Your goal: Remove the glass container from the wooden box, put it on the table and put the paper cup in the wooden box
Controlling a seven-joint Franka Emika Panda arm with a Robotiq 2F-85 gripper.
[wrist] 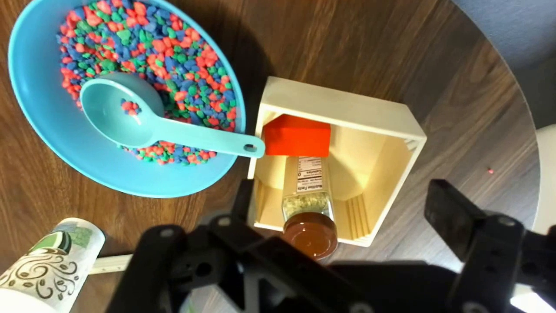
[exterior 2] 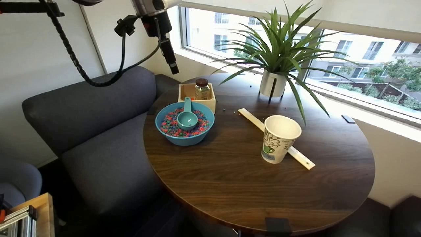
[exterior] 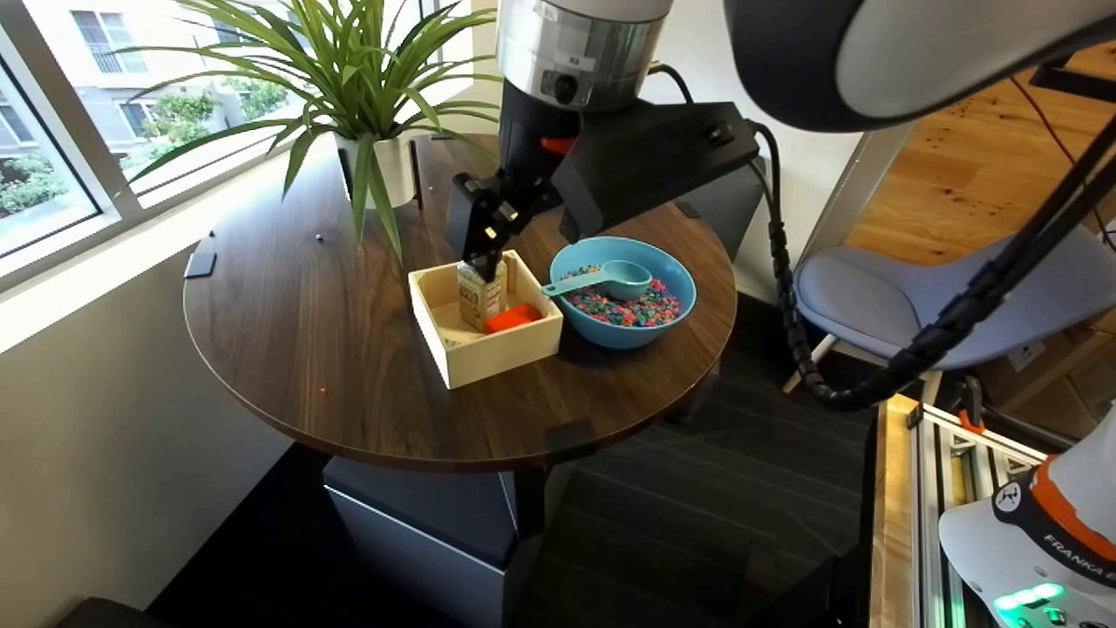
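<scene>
The wooden box (wrist: 339, 102) looks smooth and matt, the glass container (wrist: 307, 202) inside clear and glossy. Beside the box, the bowl (wrist: 52, 108) looks like smooth plastic; well apart from the box, the paper cup (exterior 2: 278, 143) looks matt.

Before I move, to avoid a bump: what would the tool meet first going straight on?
Probably the glass container, standing lid-up in the wooden box below the open tool; depth is hard to judge.

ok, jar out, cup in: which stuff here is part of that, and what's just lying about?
Job: glass container, wooden box, table, paper cup.
Lying about: blue bowl, coloured bits, scoop, orange object, pale strip, potted plant.
</scene>
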